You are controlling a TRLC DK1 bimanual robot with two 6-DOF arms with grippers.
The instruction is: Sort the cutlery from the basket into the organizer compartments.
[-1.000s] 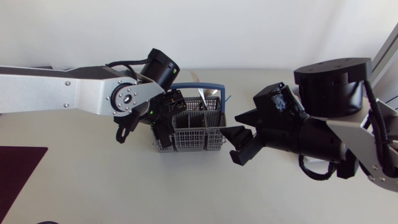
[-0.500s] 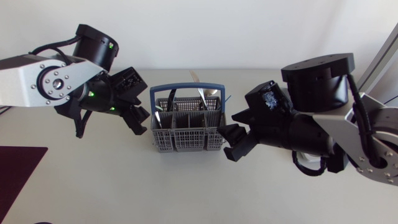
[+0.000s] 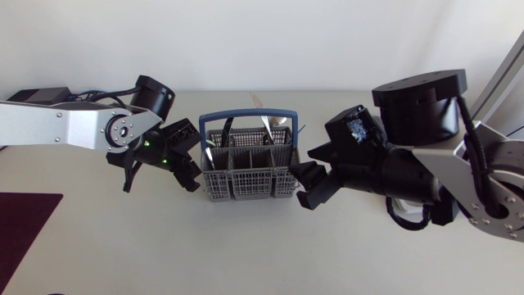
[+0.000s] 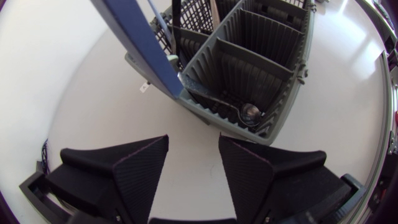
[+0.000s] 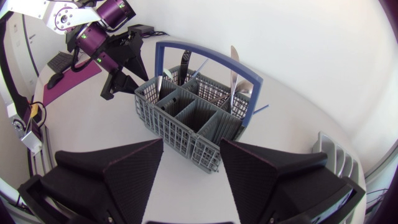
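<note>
The basket (image 3: 246,184) stands mid-worktop (image 3: 164,246), its blue handle (image 3: 246,116) arched over its length. The cutlery (image 3: 264,131) stands upright in the compartments of the far row and in the near row's left one, long axes near vertical and handles above the rim. The near-row compartments look mostly vacant.

The left claw (image 3: 193,164) is released and grasps nothing. It sits just beside the basket's left end, fingers aimed mostly down. The right claw (image 3: 304,185) is likewise released and unloaded, just beside the right end. The left is the nearer.

Judgement: the pieces lie above and beyond each claw, so access calls for a descent from overhead that clears the handle. The worktop is smooth and pale. An organizer can be identified to the right of the basket.
</note>
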